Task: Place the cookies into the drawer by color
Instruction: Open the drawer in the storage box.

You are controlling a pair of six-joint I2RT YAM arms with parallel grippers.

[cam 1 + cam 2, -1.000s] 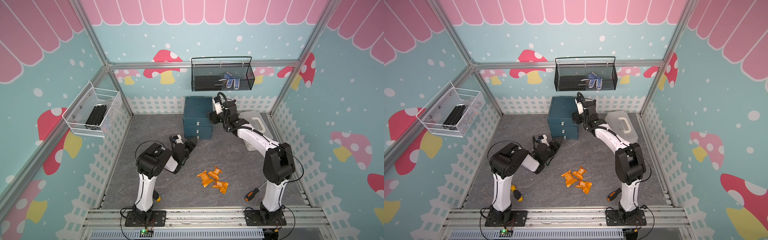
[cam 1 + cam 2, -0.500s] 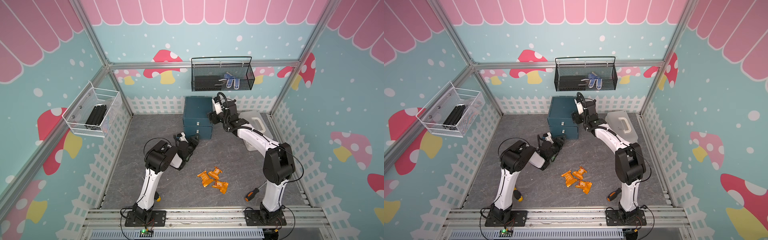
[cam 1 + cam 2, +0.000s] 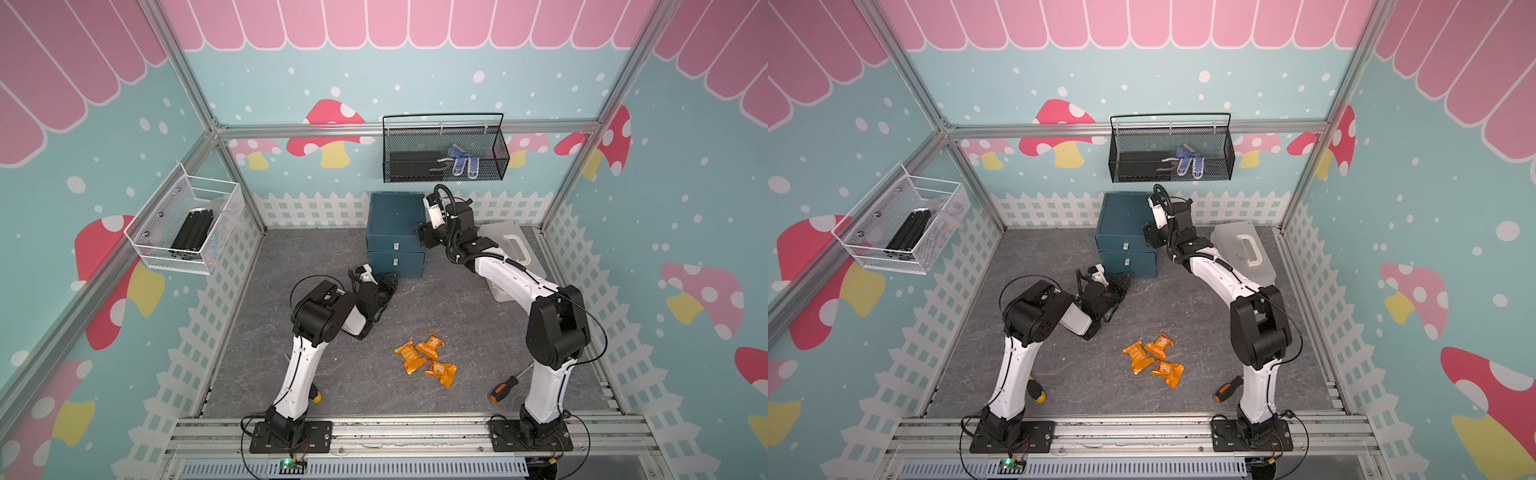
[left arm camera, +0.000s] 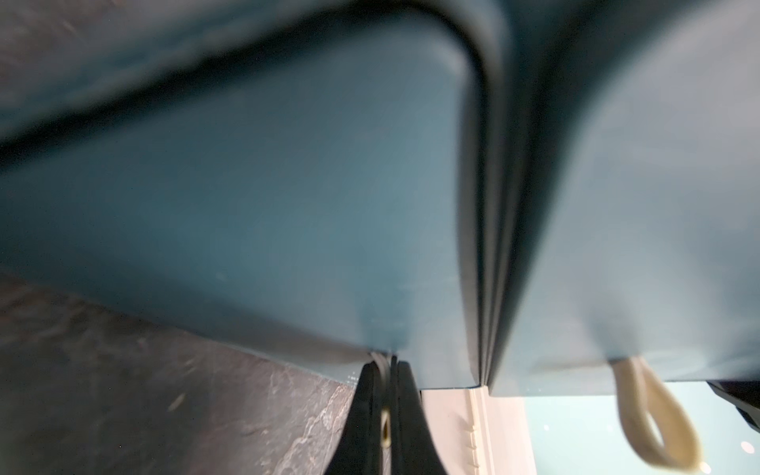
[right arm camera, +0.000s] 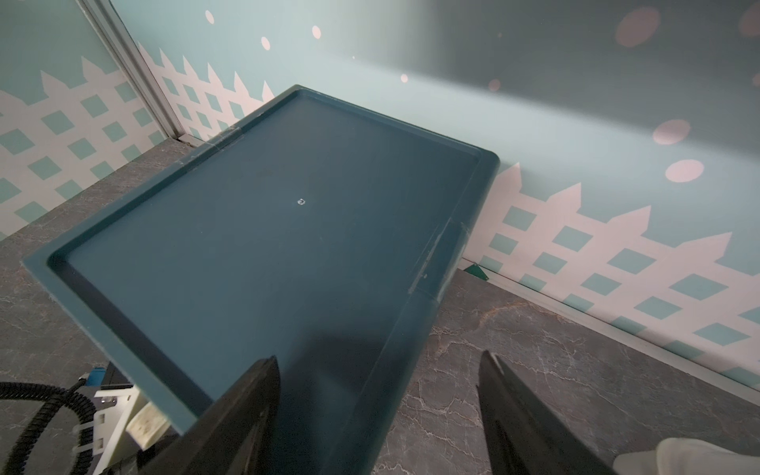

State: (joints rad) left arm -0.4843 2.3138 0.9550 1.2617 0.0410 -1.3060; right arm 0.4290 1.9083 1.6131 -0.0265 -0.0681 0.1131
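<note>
The dark teal drawer cabinet [image 3: 395,216] [image 3: 1121,216] stands at the back of the table. My left gripper [image 3: 390,280] [image 4: 388,366] is low at its front, shut on the pale tab handle [image 4: 385,427] of a lower drawer. The tab of the drawer above [image 4: 654,415] hangs free. My right gripper [image 3: 419,232] [image 5: 380,411] is open at the cabinet's upper right edge, one finger over the top and one beyond the side. Three orange cookies [image 3: 431,357] [image 3: 1159,357] lie together on the table in front, away from both grippers.
A translucent white case [image 3: 515,249] [image 3: 1246,249] lies right of the cabinet, under the right arm. An orange-handled screwdriver [image 3: 505,388] lies near the right base, a yellow-handled one [image 3: 316,397] by the left base. A black mesh basket [image 3: 444,153] and a white wire basket [image 3: 187,226] hang on the walls.
My left arm has reached forward to the cabinet's front, and its gripper has gone from open to shut on the tab handle. The right arm has hardly moved.
</note>
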